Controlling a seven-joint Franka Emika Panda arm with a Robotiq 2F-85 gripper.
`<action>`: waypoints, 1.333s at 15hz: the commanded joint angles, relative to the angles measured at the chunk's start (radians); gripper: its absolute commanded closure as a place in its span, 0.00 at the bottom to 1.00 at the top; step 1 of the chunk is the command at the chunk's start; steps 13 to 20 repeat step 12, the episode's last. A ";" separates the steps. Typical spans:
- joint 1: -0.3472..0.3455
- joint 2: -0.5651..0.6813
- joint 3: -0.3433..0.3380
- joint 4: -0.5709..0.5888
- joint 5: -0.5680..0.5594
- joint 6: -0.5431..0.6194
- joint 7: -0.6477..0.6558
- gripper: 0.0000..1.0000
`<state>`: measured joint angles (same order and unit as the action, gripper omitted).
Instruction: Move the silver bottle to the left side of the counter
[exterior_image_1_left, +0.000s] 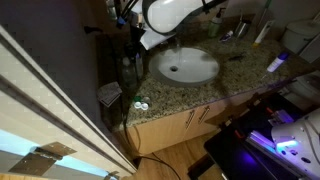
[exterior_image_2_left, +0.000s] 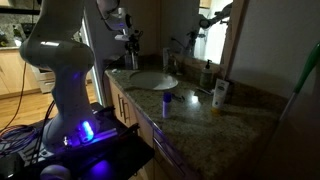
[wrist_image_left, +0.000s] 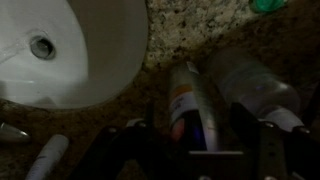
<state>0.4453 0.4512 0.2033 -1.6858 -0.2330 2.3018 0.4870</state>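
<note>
Silver bottle (wrist_image_left: 248, 88) sits inside the open tool (wrist_image_left: 200, 140)

Standing on the granite table (wrist_image_left: 200, 30), it is at 3 o'clock of a white-and-blue bottle (wrist_image_left: 188, 105). Shift toward 3 o'clock so the tool closes on silver alone

In the wrist view the sink (wrist_image_left: 60, 50) is cut off by the top and left edges. Right of the sink, a green thing (wrist_image_left: 268, 5) is clipped at the top edge. Also right of the sink, a bottle (wrist_image_left: 188, 100) bears a label too blurred to read. The jaws below the sink are dark and blurred.
</note>
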 joint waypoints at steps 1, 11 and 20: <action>0.018 -0.002 -0.026 0.020 0.009 0.017 0.020 0.00; 0.012 -0.113 -0.003 0.031 0.028 0.001 0.017 0.00; 0.012 -0.118 -0.003 0.031 0.028 0.001 0.018 0.00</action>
